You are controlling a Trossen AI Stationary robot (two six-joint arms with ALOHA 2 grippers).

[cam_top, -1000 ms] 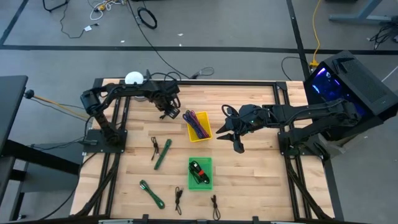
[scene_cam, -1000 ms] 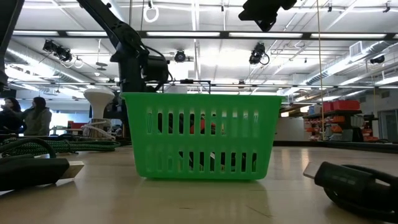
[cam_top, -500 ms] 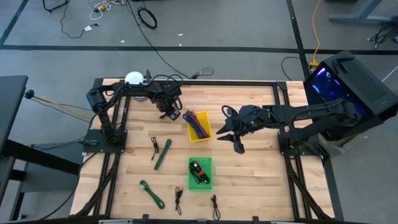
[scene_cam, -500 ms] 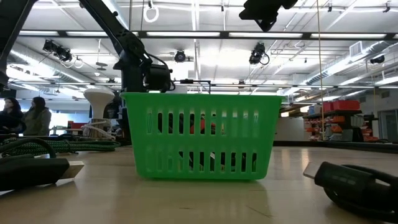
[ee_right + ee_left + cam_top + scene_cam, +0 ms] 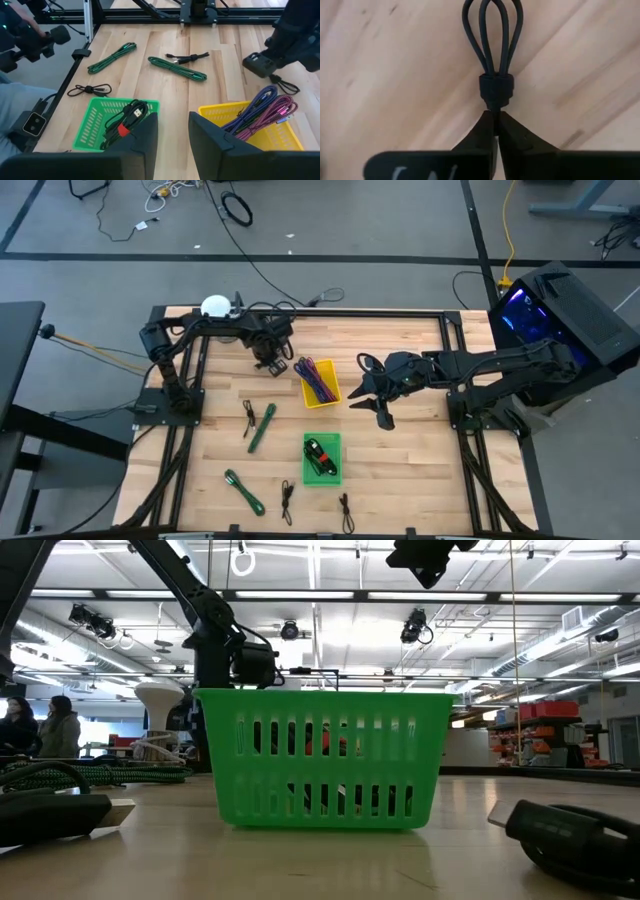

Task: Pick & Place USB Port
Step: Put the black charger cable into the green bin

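Observation:
A black bundled USB cable (image 5: 492, 35), cinched by a band (image 5: 495, 90), lies on the wood at the far side of the table, left of the yellow basket (image 5: 309, 391). My left gripper (image 5: 495, 122) stands over it, shut on it. My right gripper (image 5: 368, 406) hovers open to the right of the yellow basket, with nothing between its fingers. The green basket (image 5: 322, 470) near the table's middle holds a black cable with a red band (image 5: 125, 122). My left gripper pinches the cable bundle's end just past the band (image 5: 495, 111) between its two fingertips. The fingers come from above, pointing down, in line with the bundle. The loops (image 5: 492, 30) lie flat on the table beyond the band.
The yellow basket holds purple and pink cables (image 5: 320, 380). Two green cables (image 5: 262, 427) (image 5: 245, 492) and several small black cables (image 5: 248, 415) (image 5: 287, 500) (image 5: 346, 510) lie on the left and near parts of the table. A white round object (image 5: 214, 306) sits at the far left corner.
My left gripper has come down a little toward the table at the far side, beside the yellow basket.

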